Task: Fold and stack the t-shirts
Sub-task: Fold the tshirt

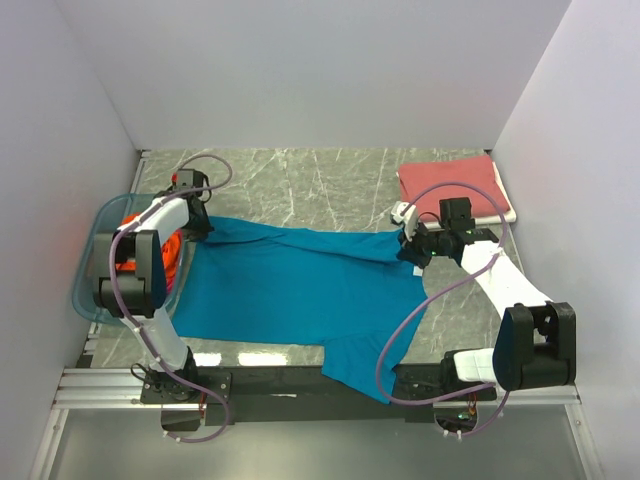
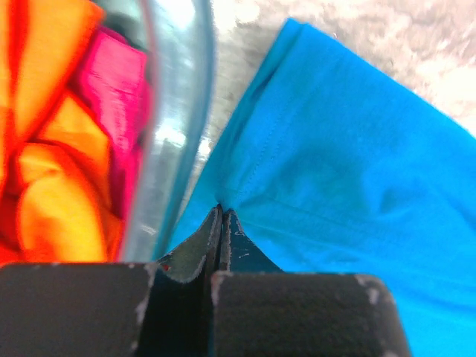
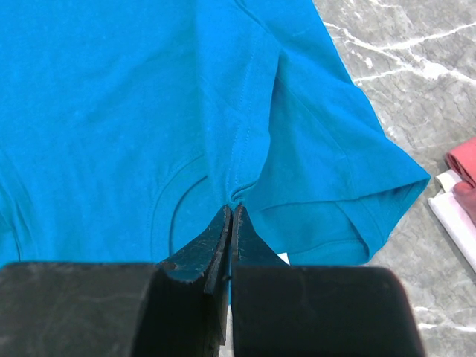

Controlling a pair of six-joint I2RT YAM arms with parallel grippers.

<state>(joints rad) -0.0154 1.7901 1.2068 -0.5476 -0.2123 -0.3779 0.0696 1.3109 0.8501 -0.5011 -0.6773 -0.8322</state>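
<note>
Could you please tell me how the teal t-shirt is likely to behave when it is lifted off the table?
The teal t-shirt will probably sag floppily: it puckers where the left end effector and right end effector pinch it. It looks thin, so likely light. Its near end drapes over the black rail, so it may drag.

No words, numbers, brands or signs can be read in any of the views. The teal blue t-shirt [image 1: 290, 285] is plain cloth with no print. The dusty red t-shirt [image 1: 450, 185] is plain too. The blue tub [image 1: 82, 275] shows no letters.
</note>
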